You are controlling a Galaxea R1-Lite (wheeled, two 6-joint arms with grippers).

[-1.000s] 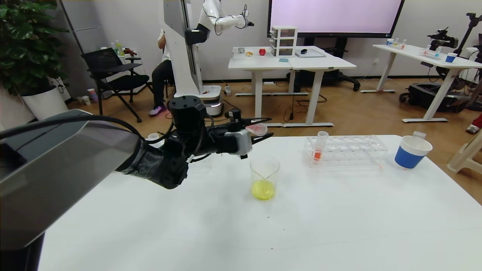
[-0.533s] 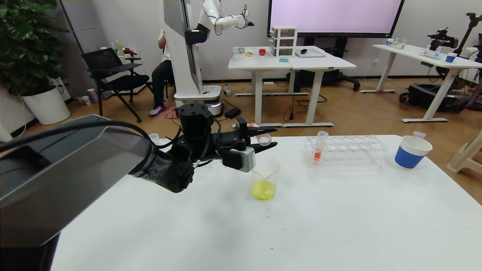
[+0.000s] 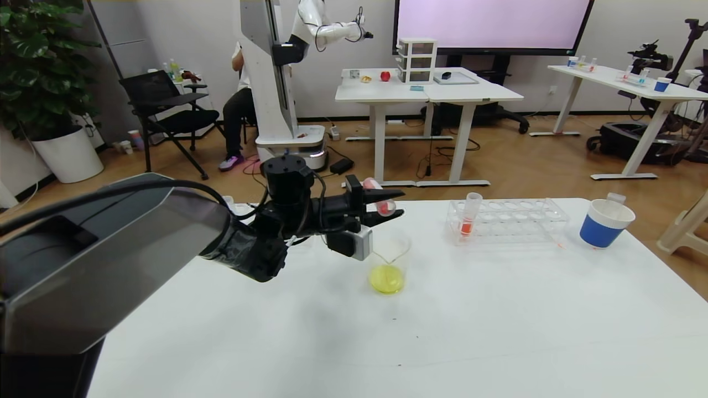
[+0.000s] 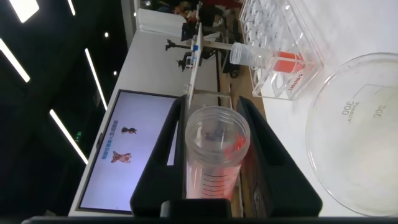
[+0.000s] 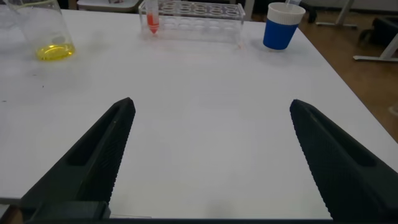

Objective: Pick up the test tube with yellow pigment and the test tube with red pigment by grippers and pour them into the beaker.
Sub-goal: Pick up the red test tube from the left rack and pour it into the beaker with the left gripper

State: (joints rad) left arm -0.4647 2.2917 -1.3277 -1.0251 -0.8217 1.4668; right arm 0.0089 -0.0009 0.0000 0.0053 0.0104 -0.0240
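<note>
The left gripper [image 3: 385, 208] is rolling further over and lowering the test tube with red pigment [image 3: 383, 203], clamped in its jaws, toward the beaker [image 3: 389, 260]. Yellow liquid is already sitting in the beaker, so the red pour is probably beginning. The right gripper [image 5: 208, 155] is idling above the table [image 3: 498, 309], jaws spread wide.

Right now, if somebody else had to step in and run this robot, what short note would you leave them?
Left gripper: shut on the test tube with red pigment, tipped sideways above the beaker.
Right gripper: open, empty, low over the table.
Beaker holds yellow liquid only, so yellow seems poured.
Another red tube stands in the rack.
Left: pour the red in.
</note>
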